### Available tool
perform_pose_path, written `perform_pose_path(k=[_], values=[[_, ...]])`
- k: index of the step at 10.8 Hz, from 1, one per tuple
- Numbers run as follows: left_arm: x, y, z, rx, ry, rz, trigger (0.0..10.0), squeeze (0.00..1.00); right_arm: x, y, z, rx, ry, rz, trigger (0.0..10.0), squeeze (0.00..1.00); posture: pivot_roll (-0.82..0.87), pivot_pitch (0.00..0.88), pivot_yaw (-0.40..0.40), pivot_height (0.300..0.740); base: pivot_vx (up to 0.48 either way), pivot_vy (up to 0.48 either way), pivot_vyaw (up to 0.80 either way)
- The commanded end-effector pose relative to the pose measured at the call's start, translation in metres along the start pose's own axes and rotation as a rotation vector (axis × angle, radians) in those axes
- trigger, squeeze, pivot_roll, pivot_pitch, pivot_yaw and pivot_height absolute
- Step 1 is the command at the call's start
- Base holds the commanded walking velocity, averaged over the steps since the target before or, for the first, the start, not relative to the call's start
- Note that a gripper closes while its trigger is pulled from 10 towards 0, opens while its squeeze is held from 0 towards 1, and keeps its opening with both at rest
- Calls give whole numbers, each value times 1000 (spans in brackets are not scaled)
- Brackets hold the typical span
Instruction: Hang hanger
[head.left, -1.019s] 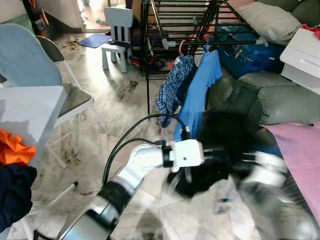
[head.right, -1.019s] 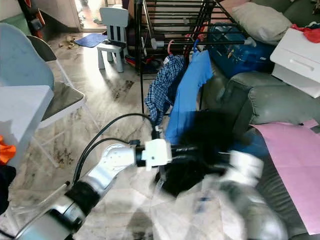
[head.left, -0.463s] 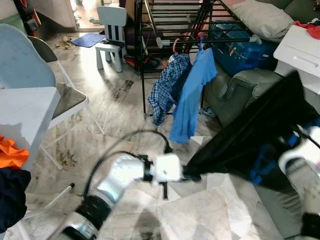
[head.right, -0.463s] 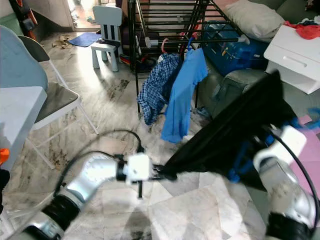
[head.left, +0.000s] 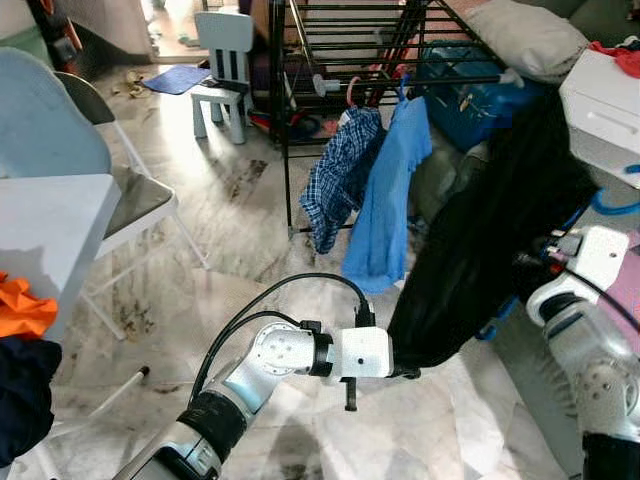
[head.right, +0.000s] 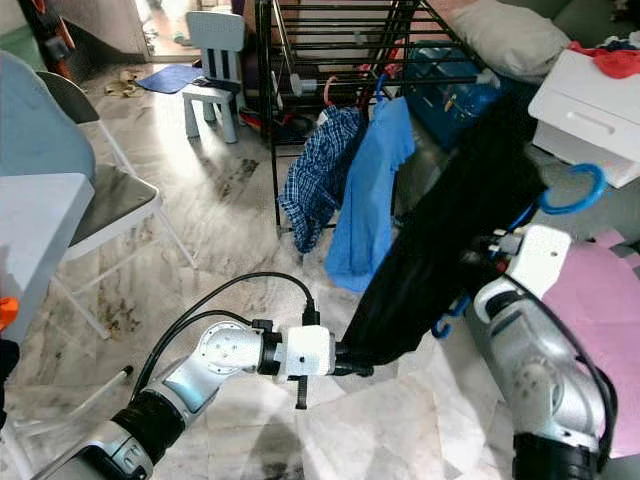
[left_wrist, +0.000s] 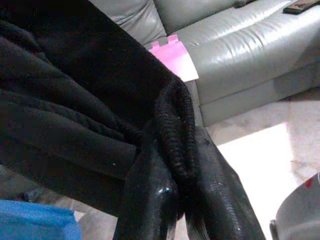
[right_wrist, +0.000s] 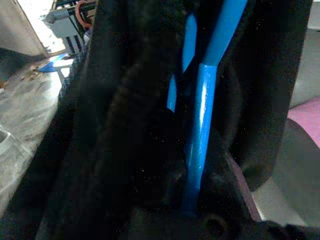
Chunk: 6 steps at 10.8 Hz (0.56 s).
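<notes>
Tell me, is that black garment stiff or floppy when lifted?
Probably floppy: the black garment sags between the right gripper and left gripper. Likely easy to pinch: its ribbed hem bunches between the left fingers.

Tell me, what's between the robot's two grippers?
The black garment stretches between them in the eye views: left gripper pinches its hem, right gripper holds its blue hanger.

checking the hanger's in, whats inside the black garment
A blue hanger runs inside the black garment, hook poking out. One of its shoulder ends sticks out of the cloth.

No text, label, brand or number can be read anywhere
</notes>
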<state>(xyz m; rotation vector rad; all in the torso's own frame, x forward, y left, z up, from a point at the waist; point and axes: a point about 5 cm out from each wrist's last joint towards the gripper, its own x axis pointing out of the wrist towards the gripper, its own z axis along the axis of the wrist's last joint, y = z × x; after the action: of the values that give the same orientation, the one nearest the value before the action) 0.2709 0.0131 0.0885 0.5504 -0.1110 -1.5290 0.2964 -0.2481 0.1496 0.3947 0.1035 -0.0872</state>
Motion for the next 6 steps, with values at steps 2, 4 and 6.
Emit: perform_pose_path(k=[2,4,6], values=[[2,-2,-1,1,13,-32,10000,361,-1,3,16,-19,-78,14,10000,0,4,0,-76,740,0,0,0],[2,-2,-1,1,13,-32,10000,361,-1,3,16,-19,-78,14,10000,0,4,0,-76,740,0,0,0],[2,-2,-1,1,13,-32,10000,361,-1,3,16,-19,-78,14,10000,0,4,0,-76,740,0,0,0]])
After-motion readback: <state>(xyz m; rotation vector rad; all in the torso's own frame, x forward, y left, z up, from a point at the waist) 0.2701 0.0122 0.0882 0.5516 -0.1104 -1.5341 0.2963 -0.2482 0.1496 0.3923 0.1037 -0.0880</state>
